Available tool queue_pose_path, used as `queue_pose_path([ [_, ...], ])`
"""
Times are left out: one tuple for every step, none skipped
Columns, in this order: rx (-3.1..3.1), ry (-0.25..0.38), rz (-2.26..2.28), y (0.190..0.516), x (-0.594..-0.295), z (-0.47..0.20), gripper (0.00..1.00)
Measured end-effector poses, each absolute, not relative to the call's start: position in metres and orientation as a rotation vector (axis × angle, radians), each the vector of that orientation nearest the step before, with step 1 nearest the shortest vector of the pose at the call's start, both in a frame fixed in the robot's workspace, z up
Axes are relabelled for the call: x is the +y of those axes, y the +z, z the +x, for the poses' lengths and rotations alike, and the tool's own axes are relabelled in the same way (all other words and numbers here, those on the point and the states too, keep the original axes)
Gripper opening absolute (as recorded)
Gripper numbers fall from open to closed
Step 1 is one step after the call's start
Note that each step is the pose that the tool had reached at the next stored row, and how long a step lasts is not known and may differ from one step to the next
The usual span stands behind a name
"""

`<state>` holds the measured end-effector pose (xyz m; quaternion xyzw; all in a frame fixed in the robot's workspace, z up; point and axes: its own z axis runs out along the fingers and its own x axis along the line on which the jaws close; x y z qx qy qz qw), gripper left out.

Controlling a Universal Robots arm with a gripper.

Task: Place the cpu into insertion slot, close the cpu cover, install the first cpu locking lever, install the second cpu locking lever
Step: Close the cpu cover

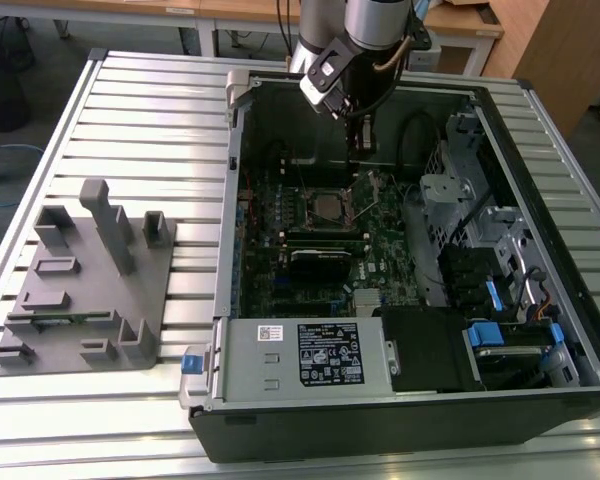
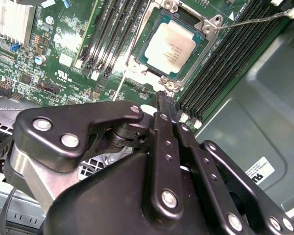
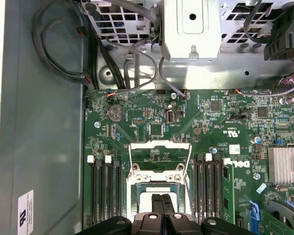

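Exterior view first: a computer case (image 1: 400,425) lies open on the slatted desk (image 1: 130,110), with a grey printed fixture (image 1: 80,280) off to the exterior view's left and the grey power supply (image 1: 300,355) at the case's near edge. The arm comes down into the case, and the end effector (image 1: 358,172) hangs just above the board, right beside the socket.

The second wrist view is where it gets clear. The cpu (image 2: 170,47) is already seated in the insertion slot (image 2: 159,15), silver top facing up. As far as I can tell, the cpu cover (image 2: 200,55) is still open, raised on its hinge beside it. One thin wire locking lever (image 2: 255,19) sticks out across the black memory slots (image 2: 220,68), and it looks loose rather than hooked. A second wire (image 2: 118,90) runs off the opposite corner.

End effector (image 2: 163,99) fingers are pinched together with nothing between them, tips just short of the socket's corner. In the first wrist view, those closed fingers (image 3: 157,208) cover part of the socket.
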<state>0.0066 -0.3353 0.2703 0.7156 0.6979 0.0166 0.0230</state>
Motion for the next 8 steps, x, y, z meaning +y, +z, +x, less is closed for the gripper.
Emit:
queue_pose_path([
  [2.161, 0.051, 2.216, 0.2703, -0.3353, 0.0067, 0.11],
  [2.161, 0.051, 2.216, 0.2703, -0.3353, 0.0070, 0.11],
  [2.161, 0.051, 2.216, 0.2703, -0.3353, 0.0074, 0.11],
  [2.161, 0.051, 2.216, 0.2702, -0.3353, 0.0080, 0.11],
  [2.161, 0.051, 2.216, 0.2703, -0.3353, 0.0086, 0.11],
  [2.161, 0.051, 2.216, 0.2702, -0.3353, 0.0092, 0.11],
  [2.161, 0.051, 2.216, 0.2702, -0.3353, 0.0094, 0.11],
  [2.161, 0.051, 2.216, 0.2703, -0.3353, 0.0094, 0.11],
])
